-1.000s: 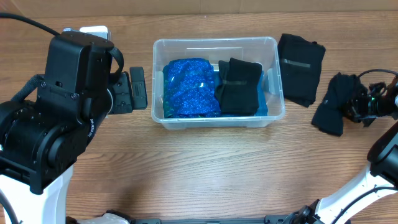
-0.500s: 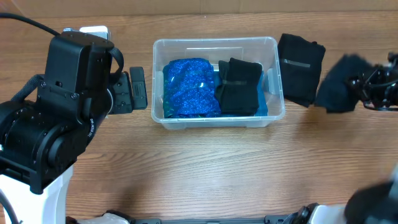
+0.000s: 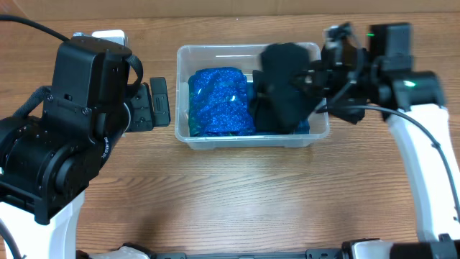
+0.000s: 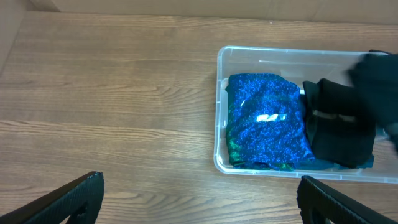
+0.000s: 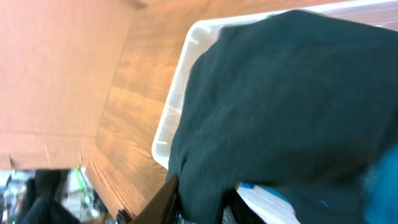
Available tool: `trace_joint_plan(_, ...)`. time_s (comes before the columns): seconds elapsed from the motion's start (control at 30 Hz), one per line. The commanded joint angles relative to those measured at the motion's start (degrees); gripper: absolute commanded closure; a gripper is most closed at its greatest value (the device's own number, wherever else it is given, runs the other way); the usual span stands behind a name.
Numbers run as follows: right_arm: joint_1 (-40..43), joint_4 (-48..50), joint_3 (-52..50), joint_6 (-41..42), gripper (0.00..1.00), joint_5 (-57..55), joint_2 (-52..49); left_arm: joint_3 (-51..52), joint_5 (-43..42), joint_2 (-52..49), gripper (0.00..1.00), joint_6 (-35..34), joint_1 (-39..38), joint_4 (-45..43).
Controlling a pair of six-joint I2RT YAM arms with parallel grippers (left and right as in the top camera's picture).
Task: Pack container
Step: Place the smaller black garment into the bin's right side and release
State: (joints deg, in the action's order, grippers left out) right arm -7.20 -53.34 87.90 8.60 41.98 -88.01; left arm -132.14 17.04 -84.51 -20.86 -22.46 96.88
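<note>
We judge the container (image 3: 251, 141) light and fairly stiff. Its clear plastic walls look smooth and likely slippery (a push could slide it along the table (image 3: 237, 194)). If it needs steadying, the rimmed edge at a short end is the place to take hold. It is a see-through rectangular bin with rounded corners, sitting on the table at the middle back, between the two arms. Inside, a glittery blue cloth (image 3: 219, 101) fills the left half and a folded cloth (image 4: 339, 130), black, lies on the right. The right claw (image 3: 314, 78) pinches a black cloth (image 3: 284, 75), soft and limp, which hangs over the container's right half. We cannot tell whether it touches the folded cloth below. Being so floppy, it will probably drape wherever it is let go, so we would want it well inside the walls. The left claw (image 4: 200, 186) is spread wide, holding nothing, beside the container's left end.
</note>
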Motion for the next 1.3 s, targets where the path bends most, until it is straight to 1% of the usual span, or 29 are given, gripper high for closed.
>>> trace_joint_plan(0.0,-4.02,2.43,0.20,0.68,0.82,-3.52,-3.89,-0.02,0.96,-0.24,0.00,0.52,-0.07,-0.09)
trace_joint_plan(0.1,-6.54,2.97,0.15,0.26,0.81,-6.84,-7.26,-0.02,0.96,-0.24,0.00,0.52,-0.07,-0.11)
trace_joint_plan(0.17,-8.31,3.41,-0.44,0.09,0.76,-8.79,-9.60,-0.02,0.96,-0.24,0.00,0.52,-0.07,-0.09)
trace_joint_plan(0.2,-9.03,3.78,-0.83,0.11,0.70,-9.62,-10.71,-0.02,0.96,-0.24,0.00,0.52,-0.07,-0.09)
trace_joint_plan(0.33,-10.86,7.85,-2.36,0.42,0.64,-13.31,-15.96,-0.02,0.96,-0.24,0.00,0.52,-0.07,-0.09)
trace_joint_plan(0.47,-10.78,9.94,-2.36,2.01,0.63,-13.86,-17.99,-0.02,0.96,-0.24,0.00,0.52,-0.07,-0.11)
trace_joint_plan(0.5,-10.64,9.97,-2.32,2.29,0.59,-13.92,-17.97,-0.02,0.96,-0.24,0.00,0.52,-0.07,-0.11)
trace_joint_plan(0.57,-10.10,9.25,-1.81,2.29,0.52,-15.76,-17.27,-0.02,0.98,-0.24,0.00,0.52,-0.07,-0.13)
trace_joint_plan(0.7,-7.39,4.59,1.68,2.21,0.46,-24.59,-14.86,-0.02,0.98,-0.24,0.00,0.52,-0.04,-0.11)
trace_joint_plan(0.77,-5.60,2.08,3.50,1.57,0.45,-22.93,-13.60,-0.02,0.96,-0.24,0.00,0.52,-0.07,-0.11)
trace_joint_plan(0.83,-4.46,-0.70,4.81,-1.53,0.46,-19.06,-12.33,-0.02,0.96,-0.24,0.00,0.52,-0.07,-0.11)
trace_joint_plan(0.9,-4.31,-3.80,5.16,-2.69,0.48,-18.14,-10.82,-0.02,0.96,-0.24,0.00,0.52,-0.07,-0.09)
trace_joint_plan(0.93,-4.35,-5.44,5.16,-2.69,0.53,-18.36,-10.23,-0.02,0.96,-0.24,0.00,0.52,-0.07,-0.11)
trace_joint_plan(0.97,-4.63,-7.13,5.16,-2.69,0.61,-18.34,-9.88,-0.02,0.96,-0.24,0.00,0.52,-0.07,-0.11)
trace_joint_plan(1.0,-4.98,-9.01,5.16,-2.69,0.75,-18.34,-9.79,-0.02,0.96,-0.24,0.00,0.52,-0.07,-0.11)
trace_joint_plan(1.03,-5.53,-11.19,5.11,-2.67,0.92,-18.34,-9.81,-0.02,0.96,-0.24,0.00,0.52,-0.07,-0.11)
trace_joint_plan(1.07,-6.23,-12.63,4.90,-2.67,0.96,-18.34,-10.01,-0.02,0.98,-0.24,0.00,0.52,-0.04,-0.11)
trace_joint_plan(1.13,-7.80,-13.18,3.82,-2.69,0.96,-18.34,-10.05,-0.02,0.96,-0.24,0.00,0.52,-0.07,-0.11)
trace_joint_plan(1.27,-12.68,-10.91,-0.79,-2.64,0.96,-18.36,-10.19,-0.02,0.98,-0.24,0.00,0.52,-0.07,-0.11)
